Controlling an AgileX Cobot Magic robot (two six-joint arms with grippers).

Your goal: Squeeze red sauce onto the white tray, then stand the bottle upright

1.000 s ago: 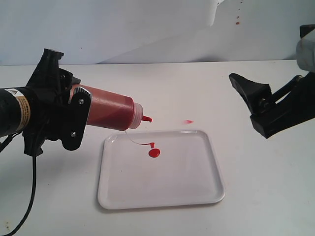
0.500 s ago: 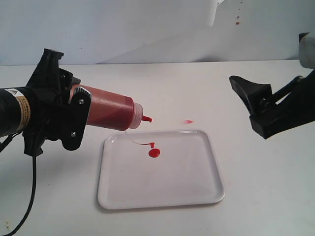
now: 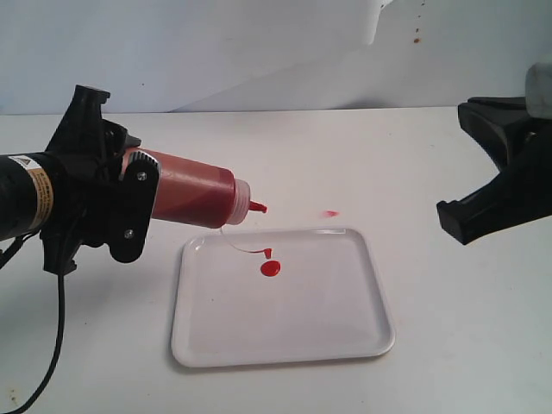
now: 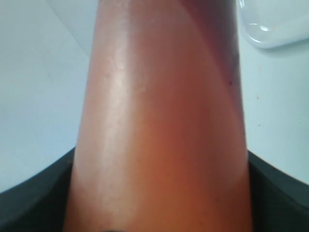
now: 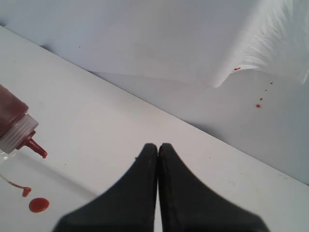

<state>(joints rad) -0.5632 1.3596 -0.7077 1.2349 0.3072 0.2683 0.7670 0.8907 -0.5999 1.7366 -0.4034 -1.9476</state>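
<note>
My left gripper (image 3: 138, 194) is shut on the bottle (image 3: 185, 200) and holds it tilted. The whitish cap and red nozzle (image 3: 257, 208) point down to the right, just above the far left corner of the white tray (image 3: 345, 336). In the left wrist view the orange-red bottle (image 4: 164, 121) fills the picture between the dark fingers (image 4: 29, 203). A round blob of red sauce (image 3: 270, 268) with a thin trail lies on the tray. My right gripper (image 5: 158, 147) is shut on nothing and hovers right of the tray, and its arm (image 3: 509, 185) reaches in from the right edge.
A small red smear (image 3: 329, 213) marks the white table just beyond the tray's far rim. Red splashes (image 5: 258, 105) dot the white backdrop. The left arm's cable (image 3: 59, 328) hangs down at the left edge.
The right gripper's jaws have closed from wide open, and its forward finger has drawn back to the right. The bottle, the left gripper and the sauce blob have not moved.
</note>
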